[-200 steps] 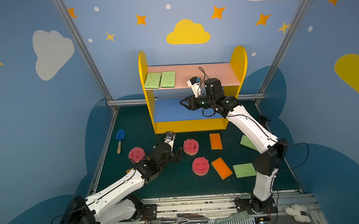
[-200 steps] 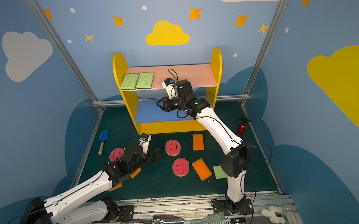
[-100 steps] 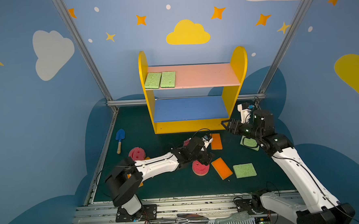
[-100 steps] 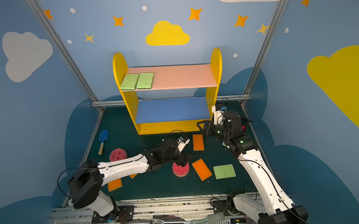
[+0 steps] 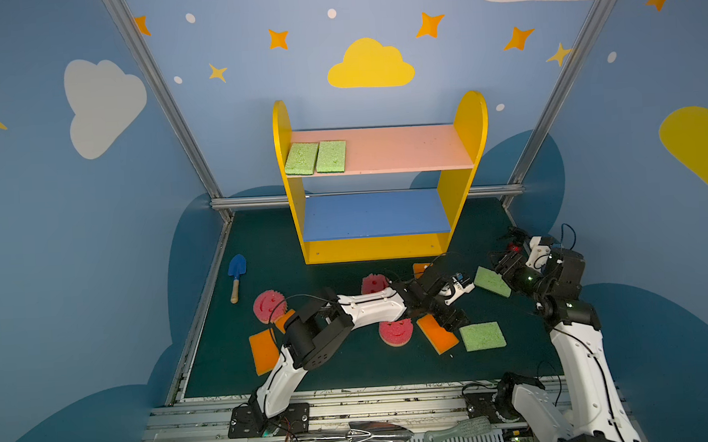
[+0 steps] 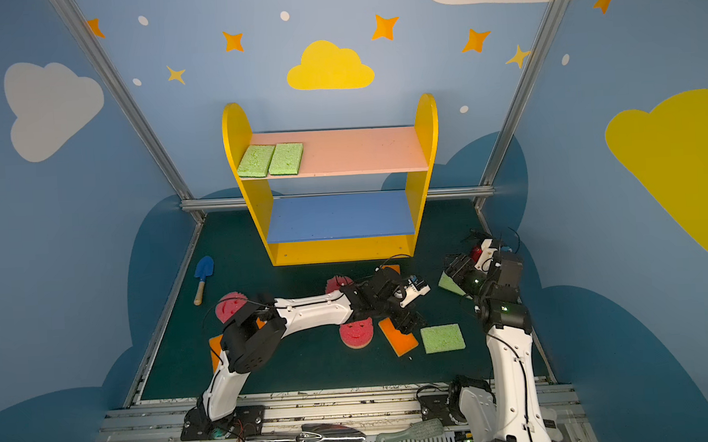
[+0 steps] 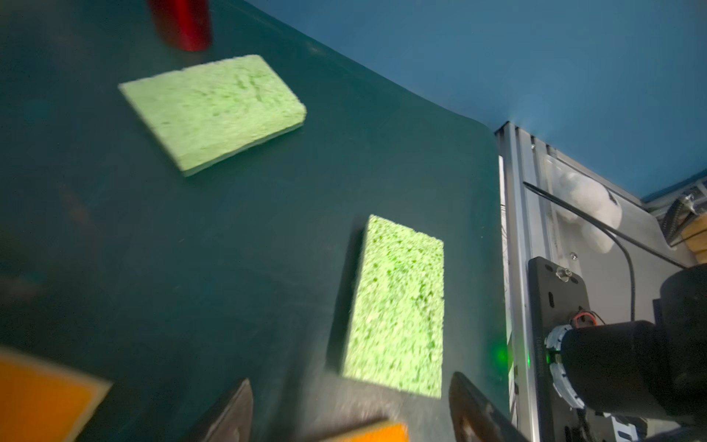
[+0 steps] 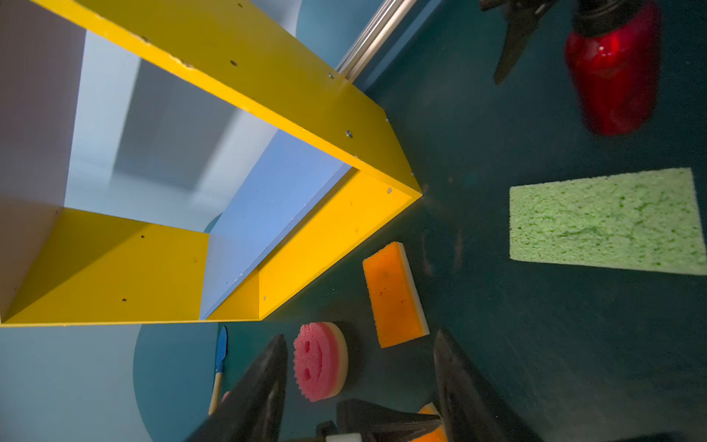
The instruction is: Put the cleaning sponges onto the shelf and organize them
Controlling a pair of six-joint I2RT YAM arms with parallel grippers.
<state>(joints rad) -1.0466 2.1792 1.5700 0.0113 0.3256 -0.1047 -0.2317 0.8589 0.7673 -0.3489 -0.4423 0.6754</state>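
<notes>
The yellow shelf (image 5: 471,141) (image 6: 421,143) (image 8: 306,92) holds two green sponges (image 5: 315,157) (image 6: 270,160) side by side at the left of its pink top board. My left gripper (image 5: 453,317) (image 7: 350,382) reaches across the mat and stands open just above an orange sponge (image 5: 435,336) (image 7: 367,432). A green sponge (image 5: 482,336) (image 7: 398,306) lies just beyond it. My right gripper (image 5: 501,263) (image 8: 359,336) is open and empty beside another green sponge (image 5: 491,281) (image 8: 608,222). Three pink smiley sponges (image 5: 268,306) and more orange ones (image 5: 263,351) lie on the mat.
A red spray bottle (image 5: 513,247) (image 8: 612,69) lies at the mat's right edge behind my right gripper. A blue trowel (image 5: 236,274) rests at the left edge. The blue middle board (image 5: 375,214) is bare. Tools lie along the front rail (image 5: 376,435).
My right arm pulled back from the shelf and came down to the right of the mat, opening wider. My left arm swung right, from the pink sponges to over the orange sponge.
</notes>
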